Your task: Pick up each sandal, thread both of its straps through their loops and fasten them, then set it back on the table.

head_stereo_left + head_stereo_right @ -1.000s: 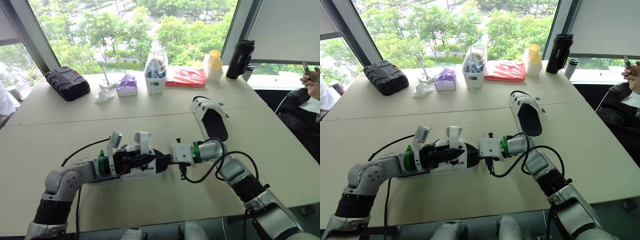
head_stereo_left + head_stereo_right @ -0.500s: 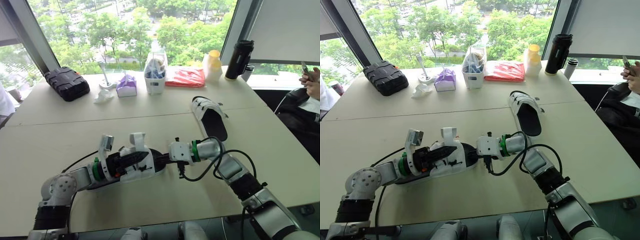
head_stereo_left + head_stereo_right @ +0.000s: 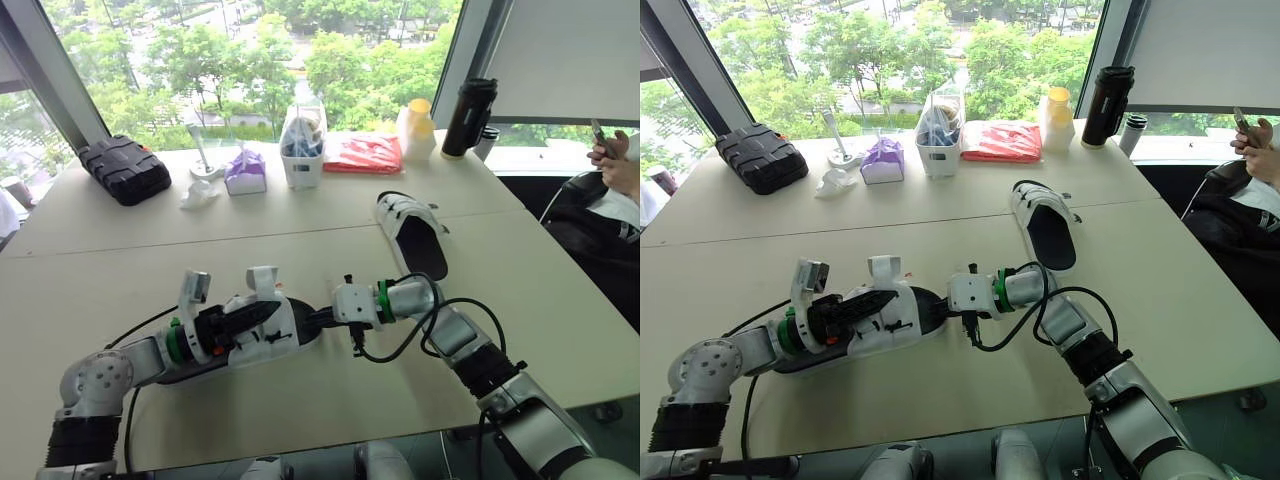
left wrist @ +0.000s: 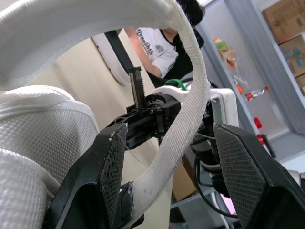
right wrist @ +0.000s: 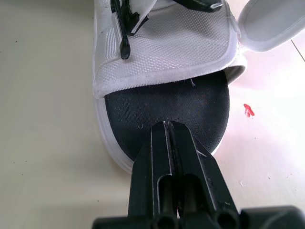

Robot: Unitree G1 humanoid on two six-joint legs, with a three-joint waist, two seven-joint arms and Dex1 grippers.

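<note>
Head eyes: near sandal (image 3: pixel 270 335) lies on the table (image 3: pixel 120 240) between my grippers, with one strap (image 3: pixel 262 283) standing loose. I judge the fastening unfinished. I can't judge the far sandal (image 3: pixel 413 235).
Left wrist: left gripper (image 4: pixel 169 143) is open, and the strap passes between its fingers.
Right wrist: right gripper (image 5: pixel 167 131) is closed, its tip over the near sandal's insole (image 5: pixel 167 102).

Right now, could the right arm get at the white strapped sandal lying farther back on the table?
Probably yes. The white strapped sandal lies on bare tabletop beyond the right arm, with nothing between them. Its jaws, shut, sit at the nearer sandal's black footbed, so they would have to lift off first.
</note>
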